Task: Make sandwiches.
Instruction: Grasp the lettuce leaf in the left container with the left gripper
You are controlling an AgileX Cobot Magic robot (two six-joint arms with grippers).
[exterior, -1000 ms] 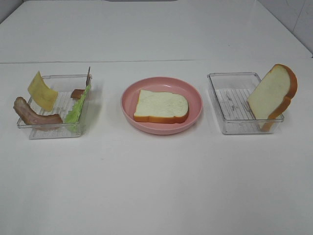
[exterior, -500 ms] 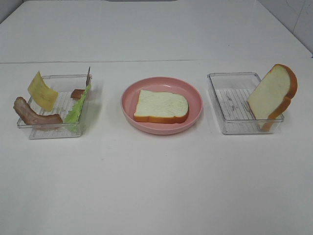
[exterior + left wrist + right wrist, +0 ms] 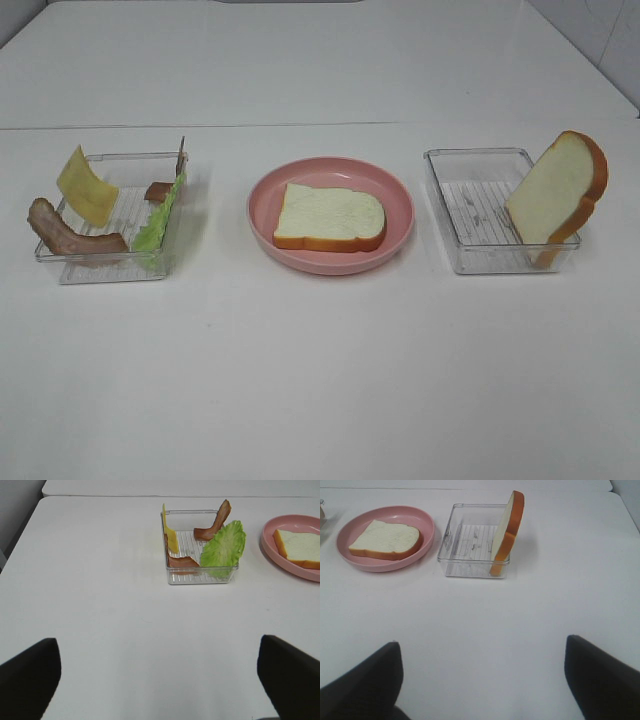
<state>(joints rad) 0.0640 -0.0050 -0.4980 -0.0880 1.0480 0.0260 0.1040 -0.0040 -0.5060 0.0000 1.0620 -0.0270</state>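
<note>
This looks like a lab test bench rather than a kitchen. A bare white table fills nearly the whole frame, with a seam running across its upper part. The food is toy food, laid in a neat row across the middle: a clear plastic tray at left, a bread slice on a pink plate in the centre, and a second clear tray at right. What seems a pale tiled wall shows at the upper right corner.
</note>
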